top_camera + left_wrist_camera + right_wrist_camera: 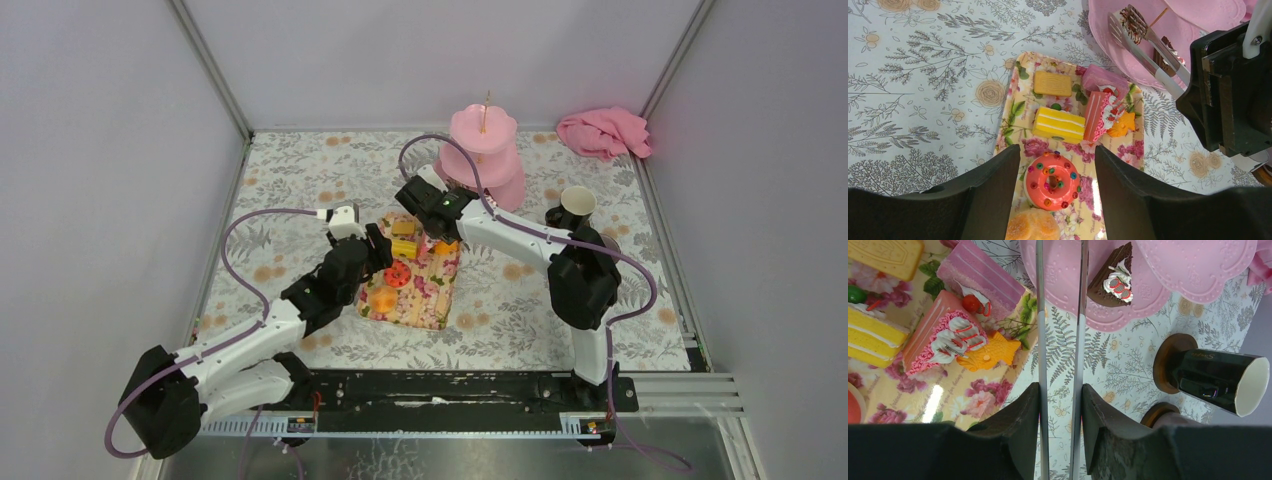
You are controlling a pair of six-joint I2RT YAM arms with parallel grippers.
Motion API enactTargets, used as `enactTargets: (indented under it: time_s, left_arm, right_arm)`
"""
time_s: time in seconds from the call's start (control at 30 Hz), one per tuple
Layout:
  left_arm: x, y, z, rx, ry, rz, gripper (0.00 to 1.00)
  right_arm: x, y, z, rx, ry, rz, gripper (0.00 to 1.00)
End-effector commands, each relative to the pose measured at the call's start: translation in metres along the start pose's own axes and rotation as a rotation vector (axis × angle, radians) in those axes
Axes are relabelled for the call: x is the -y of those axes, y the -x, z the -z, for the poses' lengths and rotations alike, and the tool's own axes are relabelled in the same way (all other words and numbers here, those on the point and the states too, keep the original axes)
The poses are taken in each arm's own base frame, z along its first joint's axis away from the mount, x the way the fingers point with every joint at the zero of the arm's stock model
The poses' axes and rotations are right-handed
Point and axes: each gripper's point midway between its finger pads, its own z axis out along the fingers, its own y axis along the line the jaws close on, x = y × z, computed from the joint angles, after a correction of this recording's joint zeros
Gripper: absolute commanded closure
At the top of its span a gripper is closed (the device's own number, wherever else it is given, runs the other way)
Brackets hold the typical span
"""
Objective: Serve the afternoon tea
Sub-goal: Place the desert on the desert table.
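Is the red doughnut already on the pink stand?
No, in the left wrist view the red doughnut lies on the floral tray, well apart from the pink stand.

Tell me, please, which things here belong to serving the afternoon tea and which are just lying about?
For the job: toy cakes, floral tray under the cakes, chocolate slice, pink stand, black mug, tongs.
Just lying about: pink cloth.
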Motion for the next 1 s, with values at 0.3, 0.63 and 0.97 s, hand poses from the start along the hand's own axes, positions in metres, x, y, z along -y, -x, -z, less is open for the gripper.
enactTargets:
  time_s: [0.3, 0.63, 0.97]
  left_arm:
    - [0.006, 0.016, -0.003, 0.044, -0.01, 0.037, 0.36]
    - [0.006, 0.015, -0.002, 0.041, -0.007, 0.035, 0.36]
    - [0.007, 0.018, -0.003, 0.042, -0.006, 0.031, 0.36]
  right_arm:
    - [0.005, 0.017, 0.008, 0.05, 0.007, -0.062, 0.67]
    - [0.006, 0.016, 0.009, 0.055, 0.011, -0.078, 0.63]
    - [0.003, 0.004, 0.005, 0.037, 0.013, -0.081, 0.61]
